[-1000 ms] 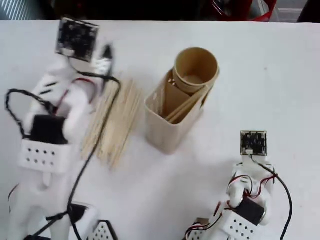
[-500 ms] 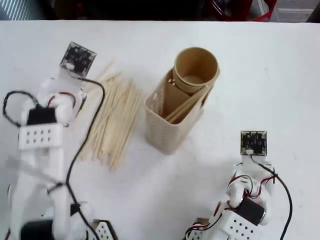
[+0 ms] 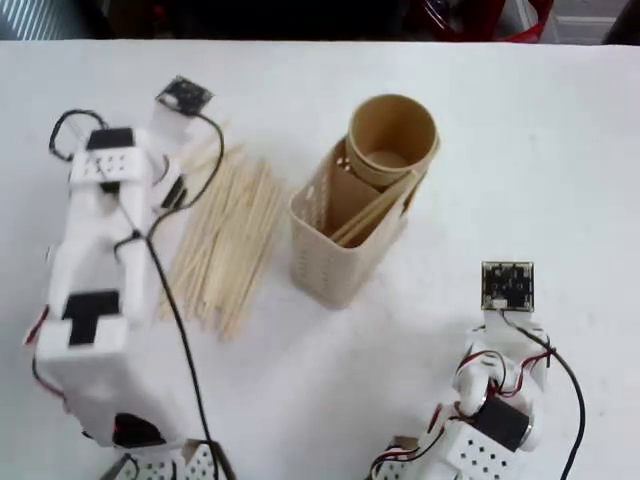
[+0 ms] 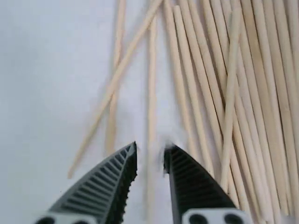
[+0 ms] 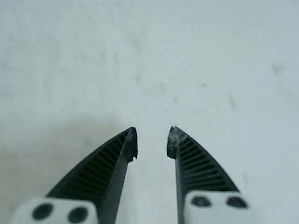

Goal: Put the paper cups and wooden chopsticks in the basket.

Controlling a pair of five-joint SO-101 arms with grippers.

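High view. A beige perforated plastic basket (image 3: 345,245) stands upright near the middle of the white table (image 3: 520,150). A tan paper cup (image 3: 392,135) sits mouth-up in the basket's 1 o'clock end, its rim above the basket wall. Whether more cups are nested inside it cannot be told. A few leaning wooden chopsticks (image 3: 375,210) rest inside the basket, their upper ends at the cup's 6 o'clock side.

A loose pile of pale wooden chopsticks (image 3: 225,235) lies flat on the table at 9 o'clock from the basket — near it, not touching. The sticks run roughly 1 to 7 o'clock, with a few stragglers fanned out at the 11 o'clock end.

The white left arm (image 3: 100,260) lies at 9 o'clock from the pile, its wrist over the stragglers. Left wrist view: the left gripper (image 4: 150,156) is low over the pile's edge, its black ribbed fingers parted by a narrow gap. One stick runs lengthwise through the gap, which is wider than the stick; no clamp on it is visible.

The white right arm (image 3: 500,400) is at 5 o'clock from the basket, well apart. Right wrist view: the right gripper (image 5: 152,137) — fingers parted by a similar narrow gap, nothing between them, bare table below.
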